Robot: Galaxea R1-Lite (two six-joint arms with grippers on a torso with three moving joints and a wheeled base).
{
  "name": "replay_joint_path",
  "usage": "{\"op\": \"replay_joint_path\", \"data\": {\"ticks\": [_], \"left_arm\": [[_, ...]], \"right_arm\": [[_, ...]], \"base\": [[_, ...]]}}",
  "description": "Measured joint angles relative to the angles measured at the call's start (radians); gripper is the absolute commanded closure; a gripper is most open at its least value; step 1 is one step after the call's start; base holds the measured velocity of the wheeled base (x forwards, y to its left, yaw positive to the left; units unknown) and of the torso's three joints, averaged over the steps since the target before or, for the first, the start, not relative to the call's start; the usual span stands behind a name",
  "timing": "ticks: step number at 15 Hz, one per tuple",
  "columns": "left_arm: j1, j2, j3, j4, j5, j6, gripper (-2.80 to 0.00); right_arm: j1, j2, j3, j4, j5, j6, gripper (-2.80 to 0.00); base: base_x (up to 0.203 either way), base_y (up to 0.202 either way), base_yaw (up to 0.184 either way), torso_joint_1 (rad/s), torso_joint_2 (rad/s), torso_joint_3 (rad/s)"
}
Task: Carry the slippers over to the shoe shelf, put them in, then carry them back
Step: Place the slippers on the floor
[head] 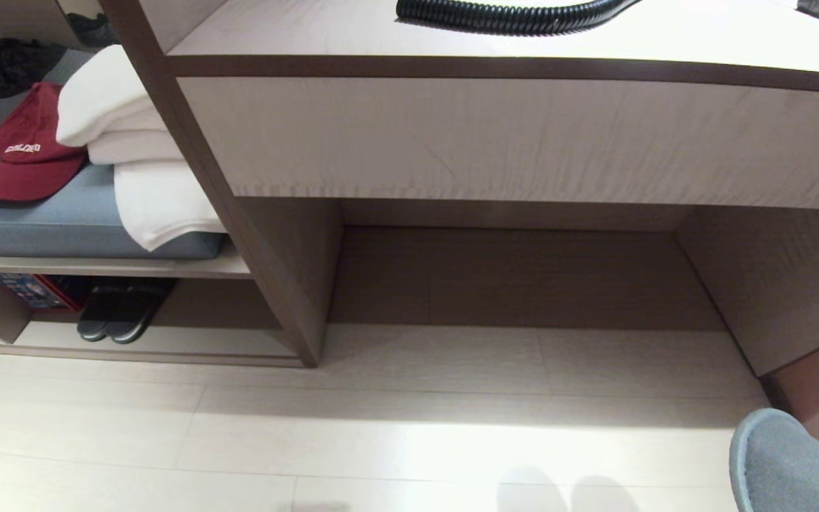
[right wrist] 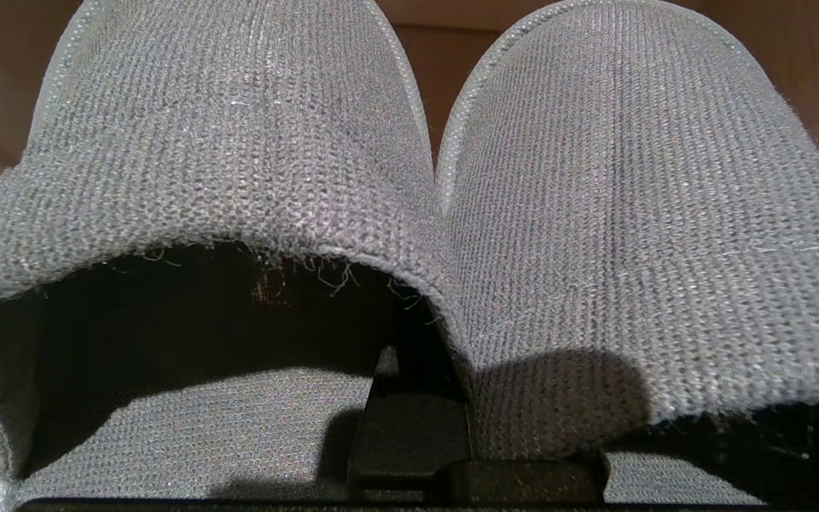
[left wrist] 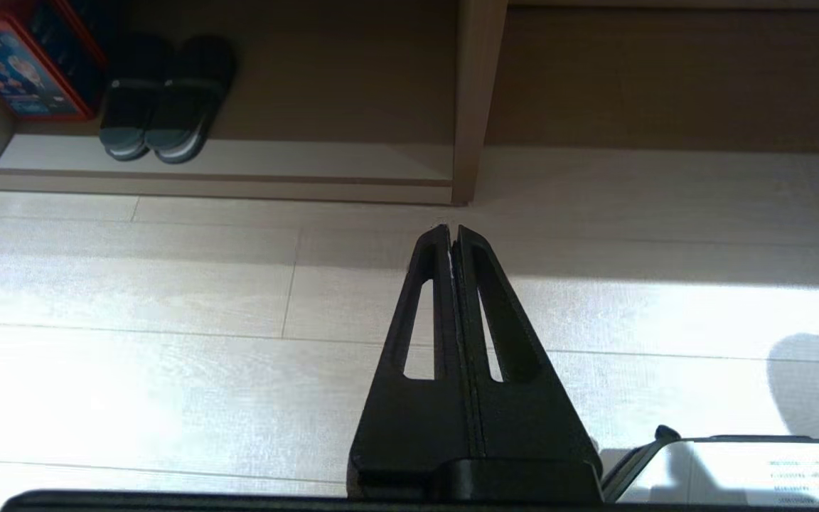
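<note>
Your right gripper point(right wrist: 409, 370) is clamped on the knitted grey slippers point(right wrist: 594, 213), which only its wrist view shows filling the frame, while the head view catches just their toes point(head: 786, 462) at its corner, with bare pale floor point(head: 381, 427) before the shoe shelf point(head: 168, 341) far left.

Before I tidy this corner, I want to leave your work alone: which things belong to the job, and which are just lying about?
Job:
- slippers, clamped in the right pincer
- shoe shelf

Lying about:
- dark slippers in that shelf
- red box beside them
- red cap
- white towels
- black hose
</note>
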Motion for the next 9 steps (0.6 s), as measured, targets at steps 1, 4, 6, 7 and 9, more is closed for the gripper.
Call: {"op": "replay_joint_path", "data": {"ticks": [1,4,6,7,9], "left_arm": [[0.000,0.000,0.000,0.000,0.000,0.000,0.00],[0.000,0.000,0.000,0.000,0.000,0.000,0.00],[0.000,0.000,0.000,0.000,0.000,0.000,0.00],[0.000,0.000,0.000,0.000,0.000,0.000,0.00],[0.000,0.000,0.000,0.000,0.000,0.000,0.00]], "right_arm": [[0.000,0.000,0.000,0.000,0.000,0.000,0.00],[0.000,0.000,0.000,0.000,0.000,0.001,0.00],[0.000,0.000,0.000,0.000,0.000,0.002,0.00],[0.000,0.000,0.000,0.000,0.000,0.001,0.00],[0.000,0.000,0.000,0.000,0.000,0.001,0.00]], "base": [[0.000,0.000,0.000,0.003,0.01,-0.194],[0.000,0.000,0.000,0.003,0.00,-0.197],[0.000,0.000,0.000,-0.002,0.00,-0.199],[0.000,0.000,0.000,0.004,0.00,-0.198],[0.000,0.000,0.000,0.003,0.01,-0.193]]}}
